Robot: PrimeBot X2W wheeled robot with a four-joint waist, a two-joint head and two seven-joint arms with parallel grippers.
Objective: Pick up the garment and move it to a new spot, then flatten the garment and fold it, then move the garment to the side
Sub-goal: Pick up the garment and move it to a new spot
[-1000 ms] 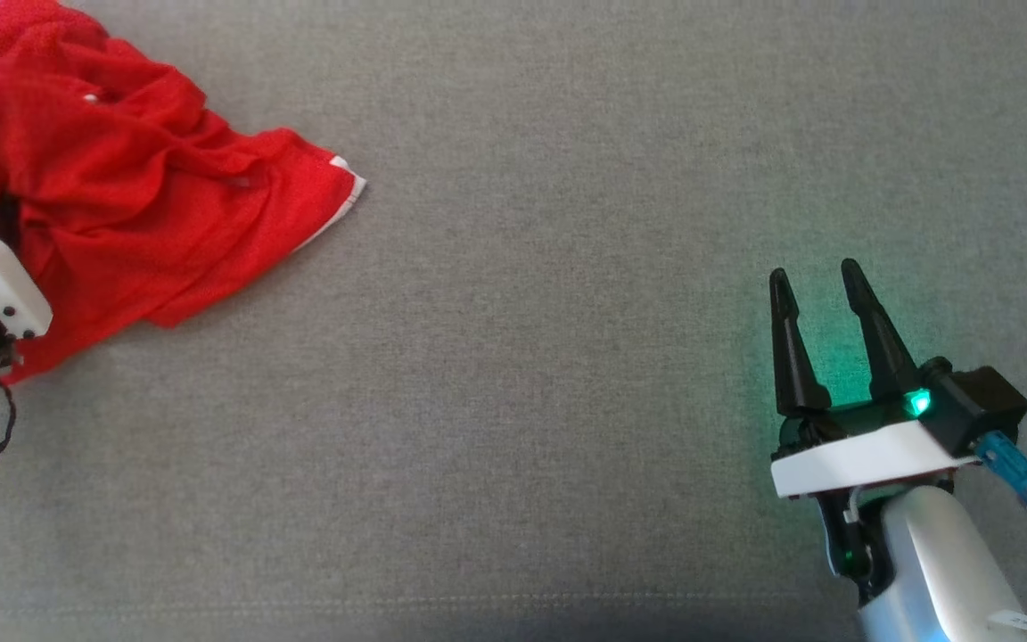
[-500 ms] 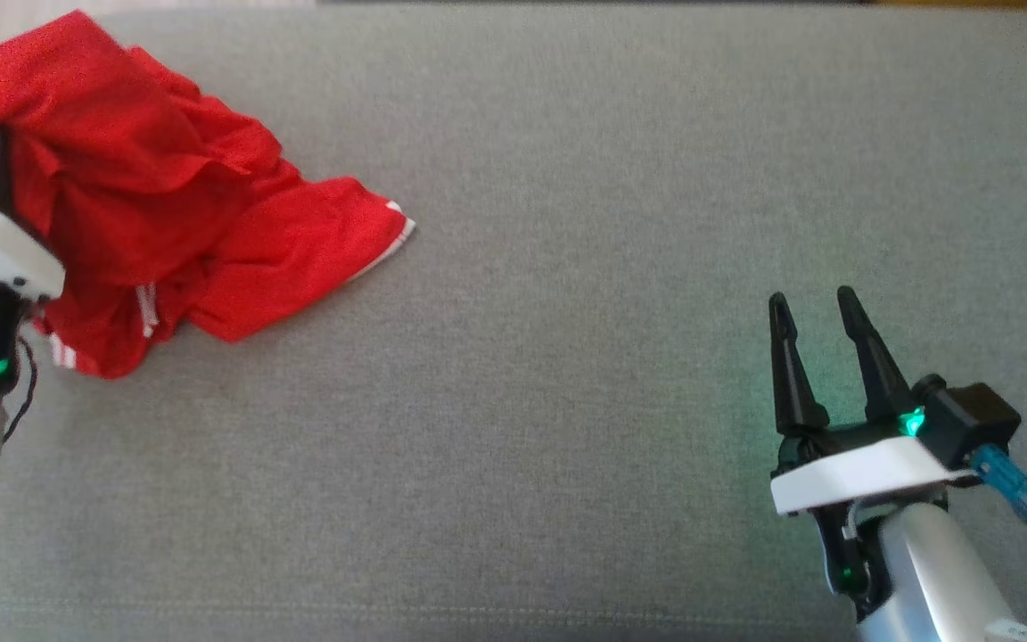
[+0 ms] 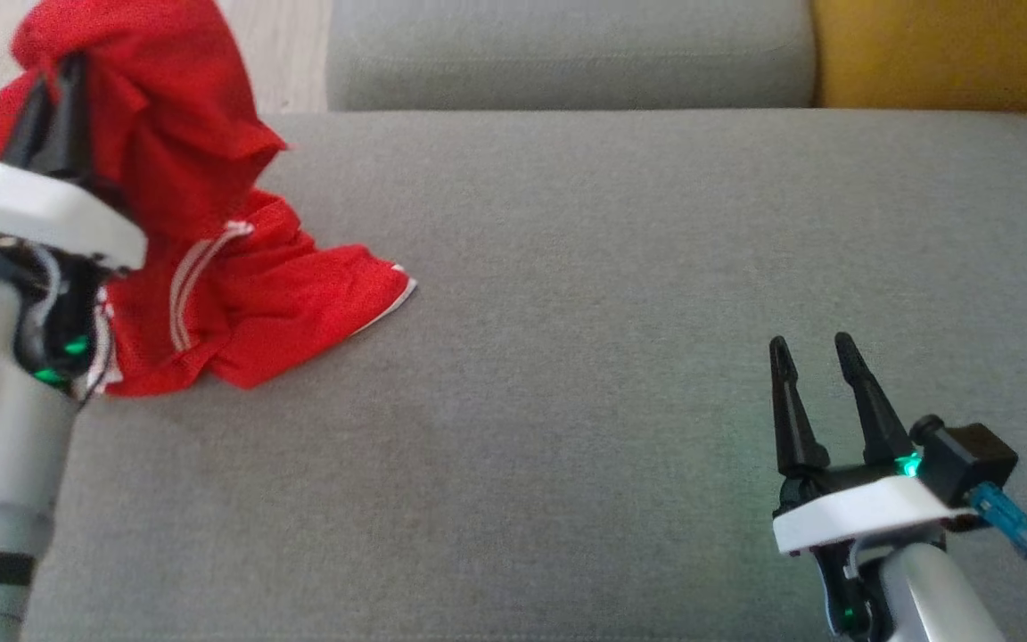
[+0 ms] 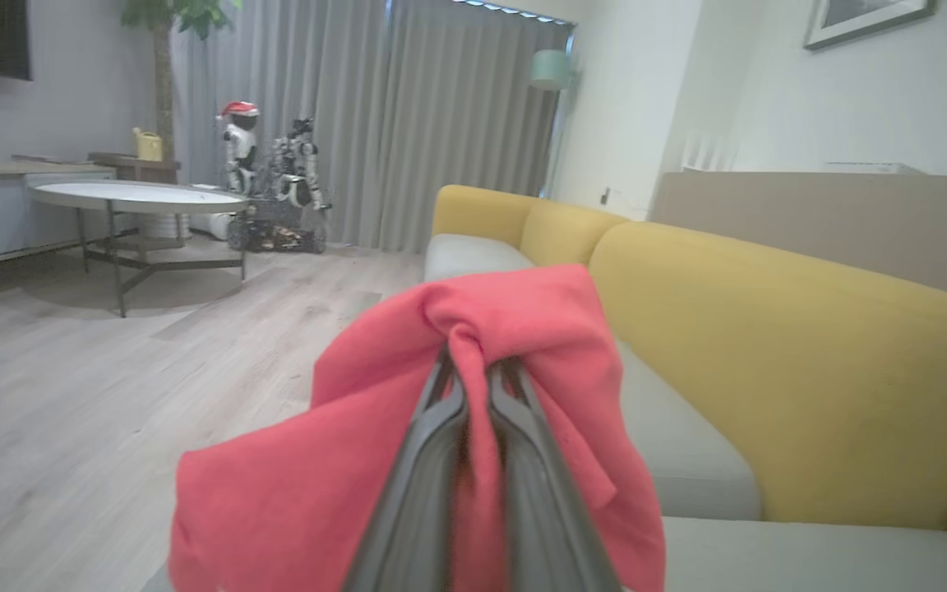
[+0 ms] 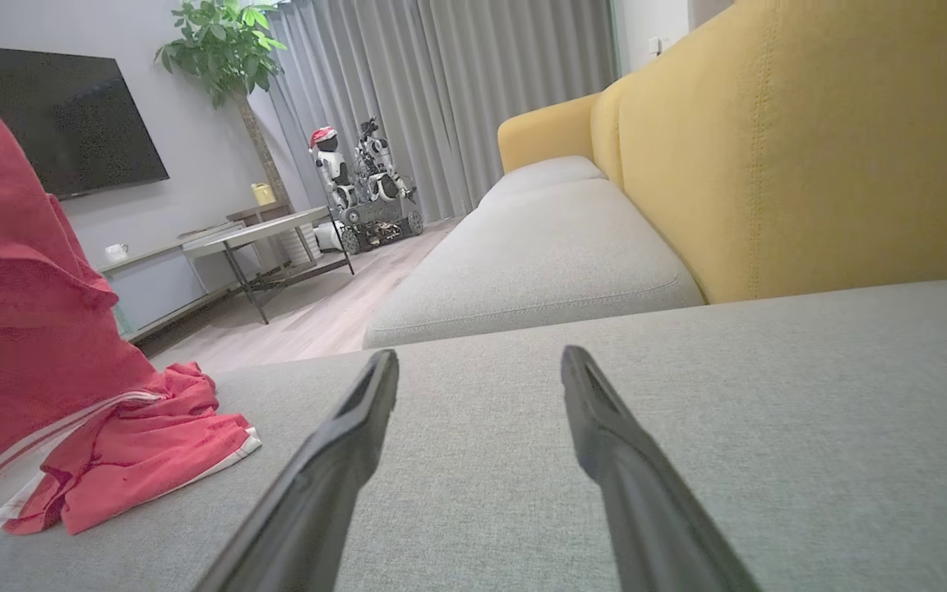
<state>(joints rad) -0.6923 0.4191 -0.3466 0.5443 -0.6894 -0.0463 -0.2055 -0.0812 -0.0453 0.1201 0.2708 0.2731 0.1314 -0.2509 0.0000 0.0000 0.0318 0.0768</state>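
**Figure.** The grey sofa seat is the work surface, and a yellow backrest shows at the far-right corner. The red garment lies at the far-left corner of the seat. Its upper part stands drawn up into a peak, while its lower folds, marked by white stripes, rest bunched on the cushion.

We attribute the peak to the left tool. Its two fingers are pressed together on a gathered fold of cloth, which drapes down either side of them. A single high pinch of this kind lets the fabric's own weight peel it off the seat. We judge this to be the pick-up step, with the carry to a new spot, the flattening and the folding not yet done.

The right tool sits toward the near-right corner, well apart from the garment, its fingers spread and holding nothing. We read this as a reserve position that leaves the middle of the seat free for laying the garment out.
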